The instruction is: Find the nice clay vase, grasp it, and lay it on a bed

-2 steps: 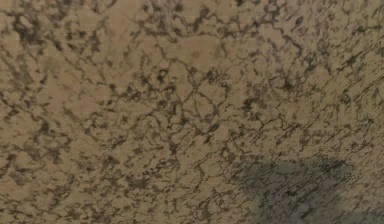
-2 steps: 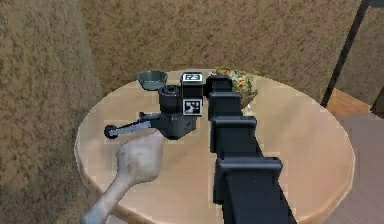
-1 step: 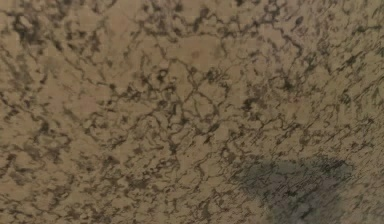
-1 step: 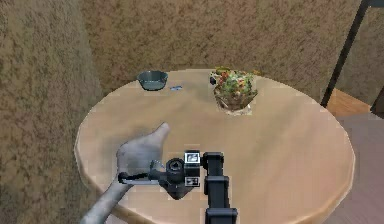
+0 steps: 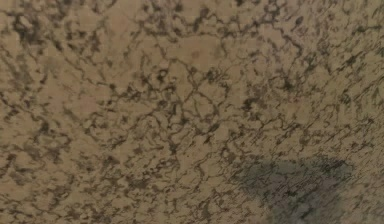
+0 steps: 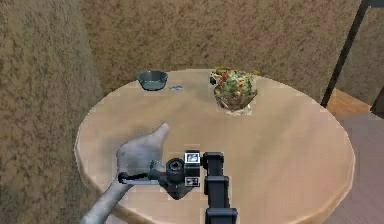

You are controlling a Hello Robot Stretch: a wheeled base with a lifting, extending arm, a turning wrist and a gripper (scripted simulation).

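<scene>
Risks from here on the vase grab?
1. The vase stands near the round table's far edge; a nudge from the gripper may tip it off.
2. The grey bowl sits left of it; a sideways sweep could hit it.
3. The wall looks close ahead; driving forward may bump it.

Arm (image 6: 218,200) behind claw (image 6: 128,179) cut by bottom edge; speck (image 6: 178,88) beside bowl (image 6: 152,79) too small to identify.

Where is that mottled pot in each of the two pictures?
Arm side view: the mottled vase stands on the round table, upper middle, right of a small grey bowl.
Forward view: a speckled brown wall ahead.
Shared landmark: that speckled brown wall, also behind the table.
</scene>
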